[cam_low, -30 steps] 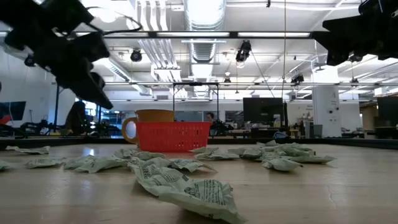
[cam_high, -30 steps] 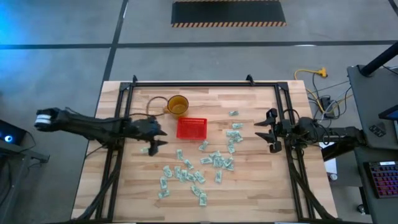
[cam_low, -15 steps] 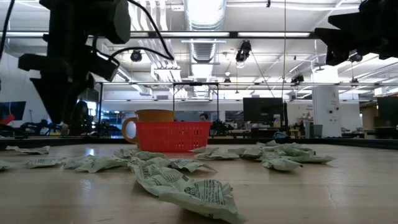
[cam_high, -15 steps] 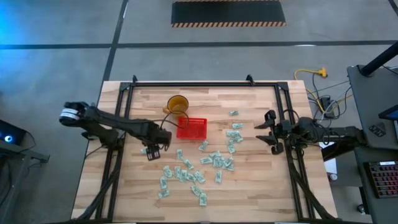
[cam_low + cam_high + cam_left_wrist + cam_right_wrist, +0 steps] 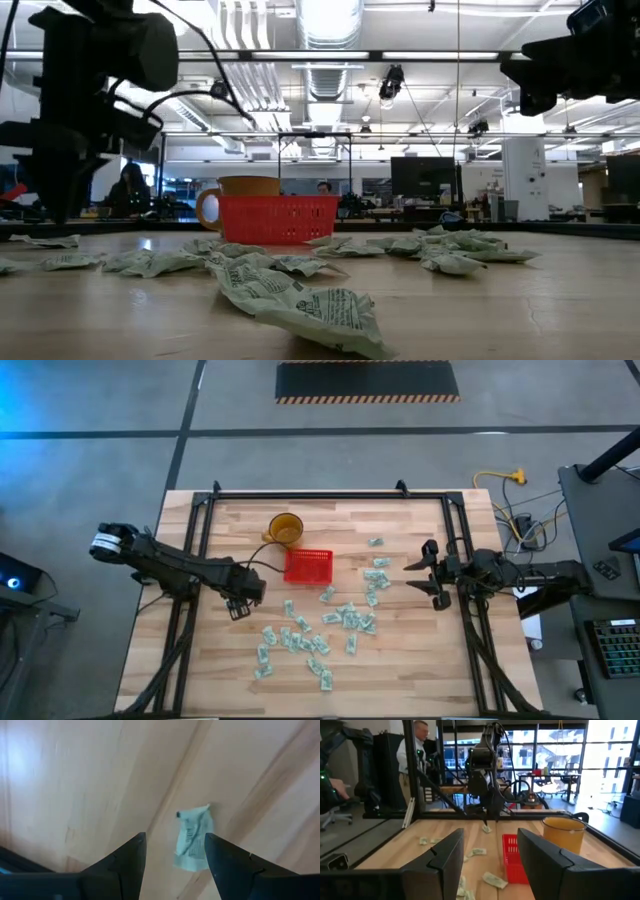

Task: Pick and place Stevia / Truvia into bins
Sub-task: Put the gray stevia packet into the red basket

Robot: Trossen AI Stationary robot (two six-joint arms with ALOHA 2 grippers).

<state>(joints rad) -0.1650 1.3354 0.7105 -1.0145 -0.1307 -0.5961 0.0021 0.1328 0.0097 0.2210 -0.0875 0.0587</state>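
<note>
L gripper (image 5: pixel 174 851) hangs over a lone pale green-and-white paper sachet (image 5: pixel 192 843) on the wood table (image 5: pixel 420 660), w/ fingers spread apart and nothing held. Sachet lies flat between the two tips, apart from the main scatter of sachets (image 5: pixel 310 640) and to the L of the small square red mesh basket (image 5: pixel 307 566). Prob v. light, thin, crinkly, no height to grab, so likely pinch across its short width, tips pressed to the table. R gripper (image 5: pixel 420 574) waits at table's R edge, fingers parted, empty. Amber-yellow translucent cup (image 5: pixel 286 528) sits behind basket.
</note>
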